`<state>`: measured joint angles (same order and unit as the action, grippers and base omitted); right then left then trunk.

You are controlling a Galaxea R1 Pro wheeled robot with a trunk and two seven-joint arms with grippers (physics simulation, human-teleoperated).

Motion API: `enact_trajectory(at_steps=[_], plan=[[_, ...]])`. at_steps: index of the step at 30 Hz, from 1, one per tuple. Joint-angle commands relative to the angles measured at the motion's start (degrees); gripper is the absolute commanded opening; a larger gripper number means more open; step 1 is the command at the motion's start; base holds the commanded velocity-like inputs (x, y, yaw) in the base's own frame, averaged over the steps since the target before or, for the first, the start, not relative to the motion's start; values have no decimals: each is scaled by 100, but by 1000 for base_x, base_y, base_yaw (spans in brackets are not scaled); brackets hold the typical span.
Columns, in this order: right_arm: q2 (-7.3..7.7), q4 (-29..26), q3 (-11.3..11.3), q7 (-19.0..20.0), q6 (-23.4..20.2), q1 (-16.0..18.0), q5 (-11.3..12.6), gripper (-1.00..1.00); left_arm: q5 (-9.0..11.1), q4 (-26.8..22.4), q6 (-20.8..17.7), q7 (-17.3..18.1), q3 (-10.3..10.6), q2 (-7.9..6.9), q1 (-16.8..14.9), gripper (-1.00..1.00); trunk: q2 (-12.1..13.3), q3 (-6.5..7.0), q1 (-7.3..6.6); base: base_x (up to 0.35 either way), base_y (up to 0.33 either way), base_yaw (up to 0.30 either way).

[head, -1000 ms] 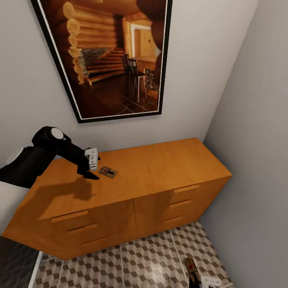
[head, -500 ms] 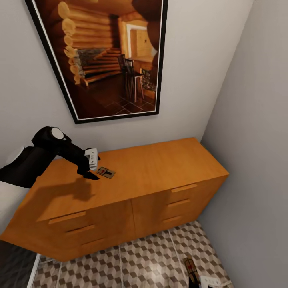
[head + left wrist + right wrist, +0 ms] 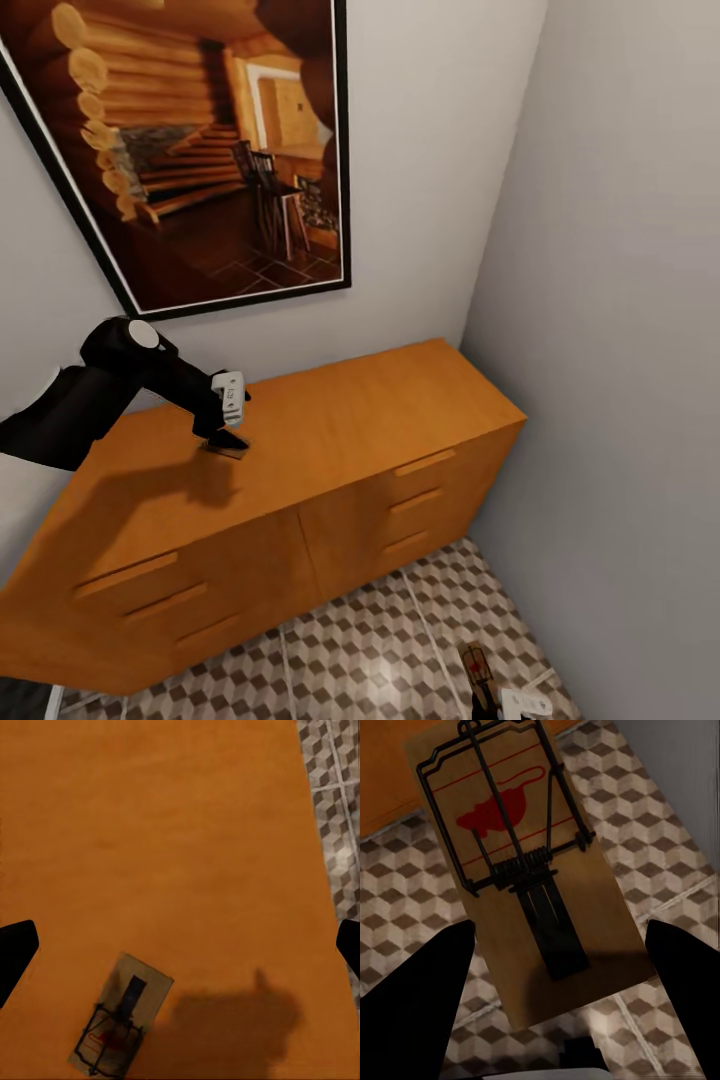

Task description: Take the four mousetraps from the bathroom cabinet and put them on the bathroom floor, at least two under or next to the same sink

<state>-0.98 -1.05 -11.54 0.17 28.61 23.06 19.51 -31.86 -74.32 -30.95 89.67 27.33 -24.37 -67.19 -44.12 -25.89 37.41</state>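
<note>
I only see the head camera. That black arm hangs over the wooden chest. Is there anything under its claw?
Observer: Yes. The left wrist camera shows a mousetrap lying flat on the chest top. The left gripper is wide open and not touching it.
Operator: And the small thing at the bottom edge, over the tiles?
Observer: That is a second mousetrap with a red mouse printed on it. The right gripper seems to hold its end above the tiled floor.
</note>
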Motion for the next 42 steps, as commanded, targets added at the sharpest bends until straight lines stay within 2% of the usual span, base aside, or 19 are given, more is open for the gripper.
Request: enact_trajectory(at_steps=[1,6,14,27,42], plan=[[-1,9,-47,1,22,6,59,-100,-31,-10,-59,33,9,-6,-5,100,-5,-4,1,0,38,-283],[1,9,-46,-4,22,6,61,-100,-31,-16,35,33,9,-6,-5,100,-5,8,1,0,17,-225],[1,9,-48,-8,22,6,57,-100,-31,-7,245,33,9,-6,-5,100,-5,11,1,-16,70,-43],[1,9,-47,-8,22,6,59,-100,-31,-4,265,33,9,-14,-5,100,-5,11,1,-95,243,-2],[1,9,-49,-8,22,6,57,-100,-31,-4,270,33,17,-15,-5,100,-5,11,1,1,64,0]])
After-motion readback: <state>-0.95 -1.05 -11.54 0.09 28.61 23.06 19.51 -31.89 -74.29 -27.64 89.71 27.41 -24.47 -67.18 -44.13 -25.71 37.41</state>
